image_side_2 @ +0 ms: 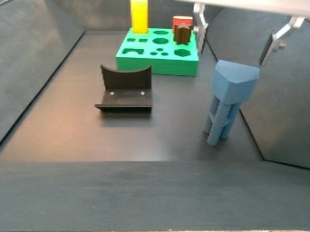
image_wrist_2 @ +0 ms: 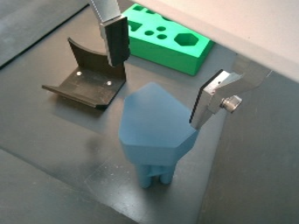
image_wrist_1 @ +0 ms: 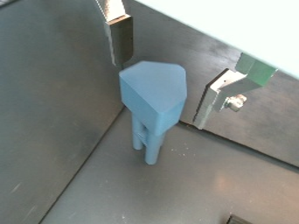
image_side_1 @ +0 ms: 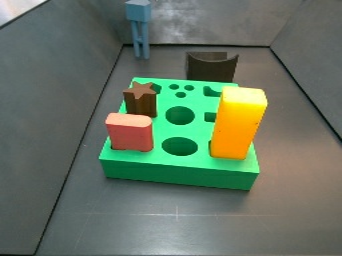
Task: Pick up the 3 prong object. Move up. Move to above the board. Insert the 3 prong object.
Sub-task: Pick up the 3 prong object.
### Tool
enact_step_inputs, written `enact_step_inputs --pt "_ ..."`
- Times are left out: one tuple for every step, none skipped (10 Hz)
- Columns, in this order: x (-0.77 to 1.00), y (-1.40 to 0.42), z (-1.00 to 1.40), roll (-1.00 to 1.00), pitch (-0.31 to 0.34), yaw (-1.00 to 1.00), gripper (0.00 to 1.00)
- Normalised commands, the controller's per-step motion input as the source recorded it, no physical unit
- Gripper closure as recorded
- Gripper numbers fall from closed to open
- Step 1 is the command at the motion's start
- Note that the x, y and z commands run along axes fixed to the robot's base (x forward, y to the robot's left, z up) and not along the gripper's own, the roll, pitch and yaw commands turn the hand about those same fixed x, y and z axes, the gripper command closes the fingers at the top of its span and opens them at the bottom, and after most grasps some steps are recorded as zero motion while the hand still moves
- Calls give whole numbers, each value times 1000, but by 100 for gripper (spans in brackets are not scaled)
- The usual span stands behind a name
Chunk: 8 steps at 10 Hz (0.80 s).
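You have the green board [image_side_1: 181, 165] toward the middle of the bench [image_side_2: 109, 136], with an orange block [image_side_1: 237, 122], a red block [image_side_1: 128, 131] and a brown star block [image_side_1: 142, 97] standing in it. The dark fixture [image_side_2: 125, 91] sits just beside the board. The blue pronged piece [image_side_2: 227, 100] stands upright on its prongs, well apart from the board, at eleven o'clock of it in a side view [image_side_1: 138, 25]. Your gripper [image_wrist_2: 163, 66] hangs over it, jaws released, fingers [image_wrist_2: 114, 39] either side of its top, not touching.

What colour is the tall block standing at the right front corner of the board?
Orange-yellow: the tall block on the flat green board shows best in a side view. The gripper hangs over the blue pronged piece.
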Motion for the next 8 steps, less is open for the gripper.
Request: enact_step_inputs --pt "0 140 -106 0 0 -163 0" --pt "-9 143 -89 39 0 -74 0" --pt "-89 106 -111 71 43 -23 0" --pt "-29 51 -194 70 13 -77 0" --pt "0 11 -371 67 0 -163 0" --pt "0 0 -506 96 0 -166 0" --pt "-3 0 -537 110 0 -197 0" --pt "0 6 -603 99 0 -180 0"
